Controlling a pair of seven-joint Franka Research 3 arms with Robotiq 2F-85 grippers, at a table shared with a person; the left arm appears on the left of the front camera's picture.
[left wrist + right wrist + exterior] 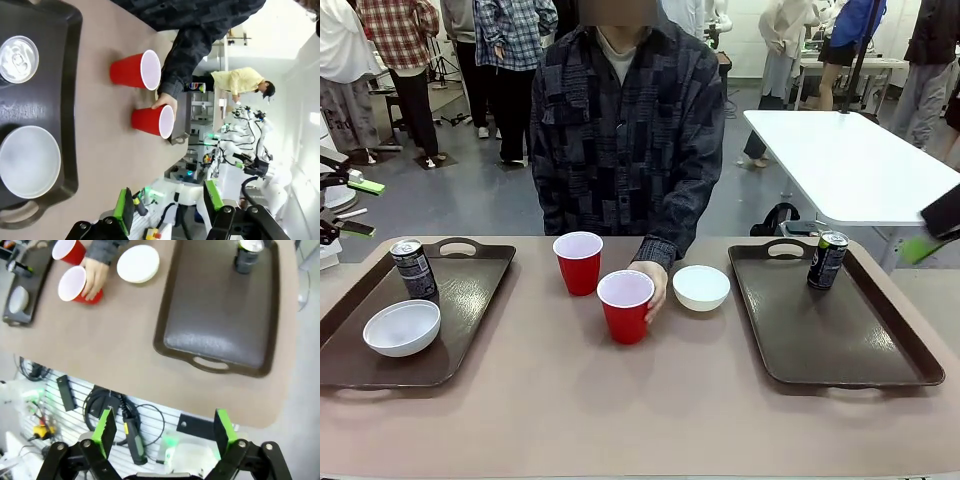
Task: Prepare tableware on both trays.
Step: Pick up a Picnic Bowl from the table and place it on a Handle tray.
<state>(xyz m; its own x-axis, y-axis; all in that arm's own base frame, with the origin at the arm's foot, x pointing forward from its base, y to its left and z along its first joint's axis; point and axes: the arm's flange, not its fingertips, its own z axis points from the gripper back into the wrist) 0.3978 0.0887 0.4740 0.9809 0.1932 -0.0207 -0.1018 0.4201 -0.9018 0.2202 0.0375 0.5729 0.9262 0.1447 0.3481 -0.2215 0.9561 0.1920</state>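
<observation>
Brown trays sit at either end of the tan worktop (620,410) in the front view. The left tray (470,295) carries a dark can (413,269) standing upright at its far side and a white bowl (402,327) nearer the robot. The right tray (850,345) carries only a second can (827,260), upright near its far handle. Between the trays, on the bare worktop, stand two red cups: the far cup (578,262) and the near cup (625,306), with a person's hand (656,290) against the near cup's far side. A second bowl (701,287) lies just beside that hand, off both trays.

From the left wrist, the robot's left hand (168,202) has its green-padded fingers spread with nothing between them – it hangs off the worktop's edge, past the left tray's handle. The can and bowl on that tray are seen from above.

From the right wrist, the right hand (165,429) is likewise spread wide and empty, beyond the worktop's near edge, with the right tray and its can farther off.
</observation>
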